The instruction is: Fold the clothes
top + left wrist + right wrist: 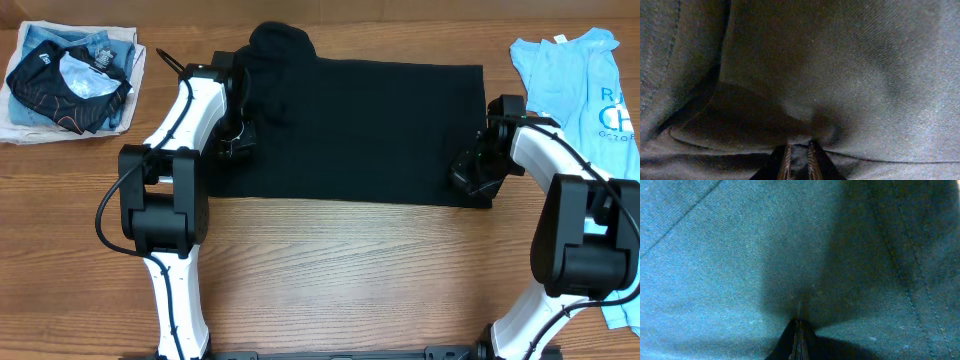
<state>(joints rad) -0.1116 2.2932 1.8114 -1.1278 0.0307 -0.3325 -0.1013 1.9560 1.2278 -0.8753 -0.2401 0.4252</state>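
The clothes (360,130), a pair of plain black trousers, lie flat as a wide rectangle across the back middle of the table, with a bunched lump at the top left corner. My left gripper (236,142) is down on its left edge. In the left wrist view that gripper (799,155) has its jaws nearly together, with a fold of the black fabric (840,65) pinched between them. My right gripper (468,178) sits at the lower right corner. Seen from the right wrist, it (799,327) is shut tight, and the fabric (740,255) puckers at its tips.
A pile with a smaller black garment with thin orange lines (70,80) lies at the back left. A light blue printed T-shirt (580,90) lies along the right edge, close behind my right arm. Bare wooden table (350,280) shows in front of the trousers.
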